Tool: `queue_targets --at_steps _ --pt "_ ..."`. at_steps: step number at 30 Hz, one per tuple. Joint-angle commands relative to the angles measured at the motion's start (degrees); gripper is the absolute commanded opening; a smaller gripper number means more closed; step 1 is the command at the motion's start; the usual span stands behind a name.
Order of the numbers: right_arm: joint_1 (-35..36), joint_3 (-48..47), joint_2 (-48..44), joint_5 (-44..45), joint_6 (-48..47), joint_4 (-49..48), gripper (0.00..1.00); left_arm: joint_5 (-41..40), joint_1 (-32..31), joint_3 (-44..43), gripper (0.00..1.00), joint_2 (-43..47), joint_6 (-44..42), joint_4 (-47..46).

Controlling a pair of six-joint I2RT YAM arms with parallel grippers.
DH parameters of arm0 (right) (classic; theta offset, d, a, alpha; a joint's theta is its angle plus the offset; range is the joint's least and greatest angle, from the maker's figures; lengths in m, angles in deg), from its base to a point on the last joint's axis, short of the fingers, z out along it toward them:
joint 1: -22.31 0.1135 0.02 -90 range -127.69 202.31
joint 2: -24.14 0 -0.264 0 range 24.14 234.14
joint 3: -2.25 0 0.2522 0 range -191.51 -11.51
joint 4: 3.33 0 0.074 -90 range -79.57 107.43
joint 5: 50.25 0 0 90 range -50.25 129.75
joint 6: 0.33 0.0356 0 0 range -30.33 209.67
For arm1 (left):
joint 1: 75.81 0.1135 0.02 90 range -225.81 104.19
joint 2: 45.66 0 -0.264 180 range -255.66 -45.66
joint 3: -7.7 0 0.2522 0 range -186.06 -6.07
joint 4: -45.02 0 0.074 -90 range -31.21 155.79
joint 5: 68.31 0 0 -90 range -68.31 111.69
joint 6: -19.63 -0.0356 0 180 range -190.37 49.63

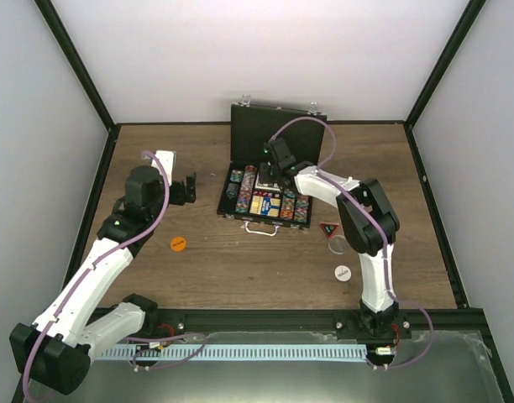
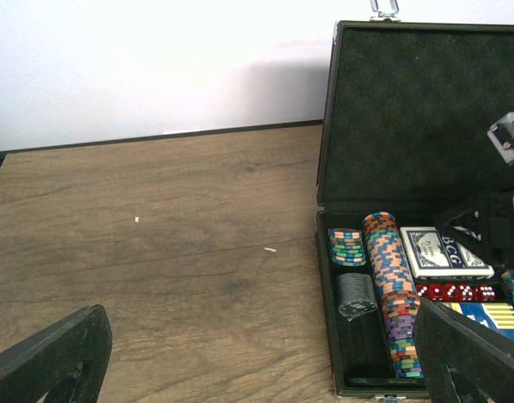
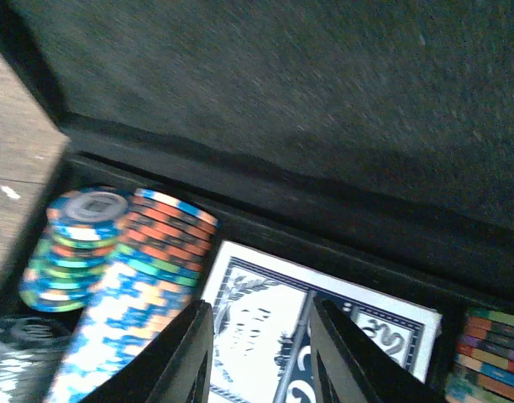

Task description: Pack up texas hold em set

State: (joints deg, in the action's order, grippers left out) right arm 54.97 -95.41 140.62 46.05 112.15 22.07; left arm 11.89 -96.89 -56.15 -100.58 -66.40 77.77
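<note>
The black case (image 1: 278, 126) stands open at the back centre, lid upright. Its tray holds rows of multicoloured chips (image 1: 240, 189) and the blue-backed card deck (image 2: 446, 252). My right gripper (image 1: 270, 176) hovers over the tray. In the right wrist view it (image 3: 261, 353) is open, with its fingers (image 3: 181, 361) straddling the deck (image 3: 257, 332) beside the chips (image 3: 131, 252). My left gripper (image 1: 186, 189) is open and empty over bare wood left of the case (image 2: 425, 109). An orange disc (image 1: 179, 243), a white disc (image 1: 342, 272), a pale disc (image 1: 336, 244) and a dark triangle (image 1: 327, 227) lie on the table.
Red dice (image 2: 454, 292) lie below the deck in the tray, and a short dark chip stack (image 2: 358, 294) sits in the left slot. The table is walled by white panels with black frame posts. A cable rail (image 1: 265, 348) runs along the near edge.
</note>
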Motion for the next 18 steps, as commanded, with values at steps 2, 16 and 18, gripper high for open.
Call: queue_targets --at_steps 2,16,18 --pt "-0.7 -1.6 4.1 2.2 -0.2 2.4 0.33 0.7 0.2 0.6 1.0 0.1 -0.7 -0.5" --pt "-0.7 1.8 1.3 0.8 -1.8 2.6 0.37 -0.1 0.2 0.6 1.0 -0.1 -0.7 -0.5" --pt "-0.7 3.4 -2.7 0.0 -2.5 2.4 0.4 -0.5 0.2 0.8 1.0 0.1 -0.7 -0.5"
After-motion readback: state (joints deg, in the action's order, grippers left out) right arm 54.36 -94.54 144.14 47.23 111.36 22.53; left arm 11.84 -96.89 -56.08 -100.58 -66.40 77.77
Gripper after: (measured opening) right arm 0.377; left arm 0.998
